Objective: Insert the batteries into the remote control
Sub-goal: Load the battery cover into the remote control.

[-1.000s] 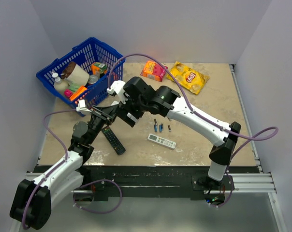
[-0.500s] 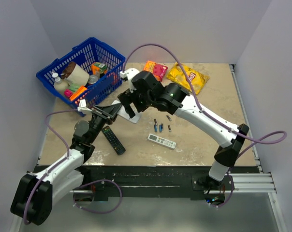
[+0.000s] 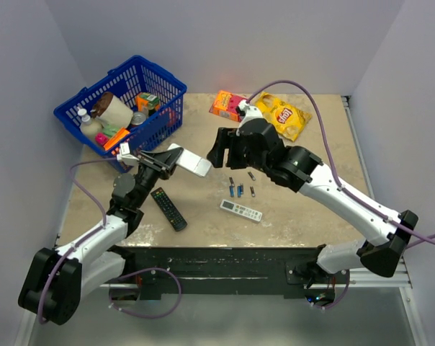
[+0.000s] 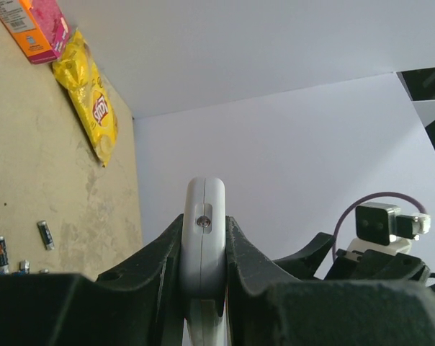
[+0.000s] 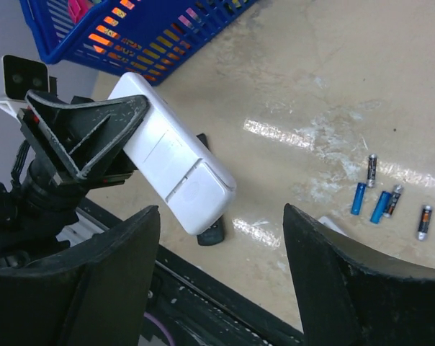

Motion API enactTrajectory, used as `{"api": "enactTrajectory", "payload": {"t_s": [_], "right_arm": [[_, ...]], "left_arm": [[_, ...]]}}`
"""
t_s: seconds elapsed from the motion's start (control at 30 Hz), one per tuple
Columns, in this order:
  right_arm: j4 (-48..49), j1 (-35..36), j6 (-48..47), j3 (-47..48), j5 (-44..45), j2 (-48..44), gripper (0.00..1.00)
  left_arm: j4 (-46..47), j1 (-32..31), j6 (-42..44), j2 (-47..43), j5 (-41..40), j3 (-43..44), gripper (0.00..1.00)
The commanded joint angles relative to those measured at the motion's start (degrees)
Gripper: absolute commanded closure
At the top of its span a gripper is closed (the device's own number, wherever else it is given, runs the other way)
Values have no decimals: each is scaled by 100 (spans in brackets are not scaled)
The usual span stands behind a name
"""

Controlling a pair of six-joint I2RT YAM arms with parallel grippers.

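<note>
The remote control (image 3: 191,162) is short, wide and white, and I hold it in the air with its plain back up. My left gripper (image 3: 165,160) is shut on its near end. In the left wrist view its edge (image 4: 203,238) sits clamped between both fingers. In the right wrist view the remote (image 5: 173,162) sticks out of the left gripper (image 5: 88,130). My right gripper (image 3: 216,153) is open and empty, just right of the remote's free end and apart from it. It shows wide open in its own view (image 5: 219,216). Several batteries (image 3: 240,189) lie on the table, also in the right wrist view (image 5: 376,200).
A slim white remote (image 3: 240,210) lies near the batteries and a long black remote (image 3: 168,208) lies below the held one. A blue basket (image 3: 165,121) of groceries stands at the back left. An orange box (image 3: 228,104) and a yellow chips bag (image 3: 281,114) lie at the back.
My right gripper has drawn back from the remote, to the right, and its arm has swung right. My left gripper still holds the remote, at about the same height.
</note>
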Motion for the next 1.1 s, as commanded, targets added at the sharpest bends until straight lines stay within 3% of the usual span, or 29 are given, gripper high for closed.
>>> {"api": "enactTrajectory", "payload": {"t_s": [0.0, 0.37, 1.07], "right_arm": [[622, -42, 869, -360, -9, -124, 31], [1483, -271, 1468, -1116, -272, -397, 49], [2222, -570, 1714, -1407, -931, -204, 58]], "left_arm": [[663, -14, 19, 134, -101, 364, 100], [980, -14, 28, 538, -145, 654, 100], [1138, -32, -16, 873, -119, 944, 100]]}}
